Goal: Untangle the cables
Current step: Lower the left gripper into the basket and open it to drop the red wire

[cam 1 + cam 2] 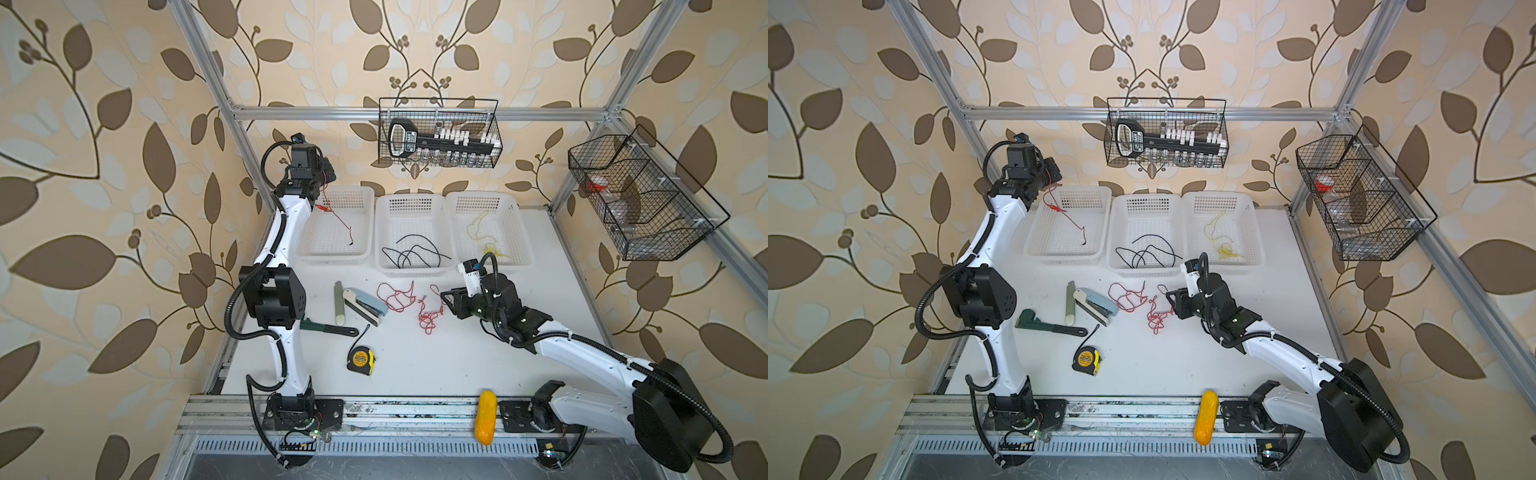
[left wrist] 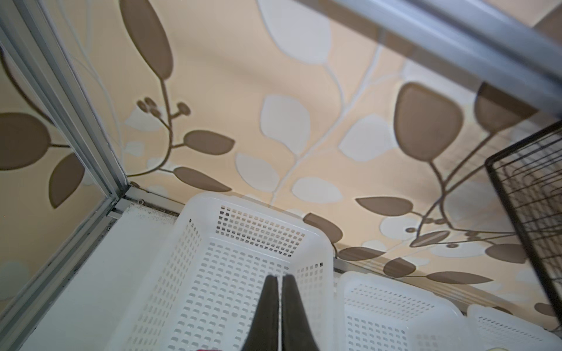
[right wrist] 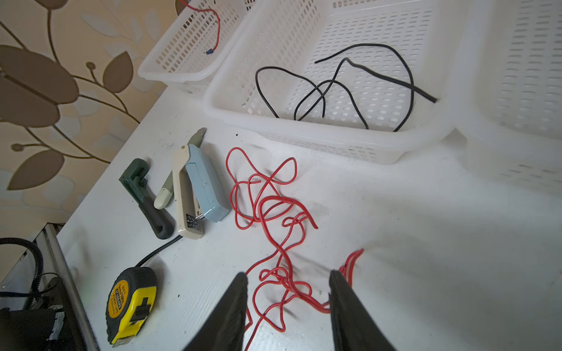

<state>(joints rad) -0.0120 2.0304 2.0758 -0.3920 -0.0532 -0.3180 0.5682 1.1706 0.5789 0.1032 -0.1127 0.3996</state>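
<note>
Left gripper (image 2: 279,278) pinches a thin red clip-ended cable (image 1: 337,222) over the white perforated plastic basket (image 1: 357,195); spread right gripper (image 3: 289,275) should nip one tangled red strand (image 1: 427,319).

- This is looking like a robotics lab test cell, dressed up as a home room.
- Silver aluminium profile bars (image 1: 311,112) are framing a white tabletop (image 1: 436,365).
- White-and-black robot arms (image 1: 286,232) are standing bolted to a grey metal rail (image 1: 395,409) at the front.
- Beige wallpaper with brown leaves (image 1: 104,249) is covering the walls.
- Black wire-mesh baskets (image 1: 415,164) are hanging from the bars.
</note>
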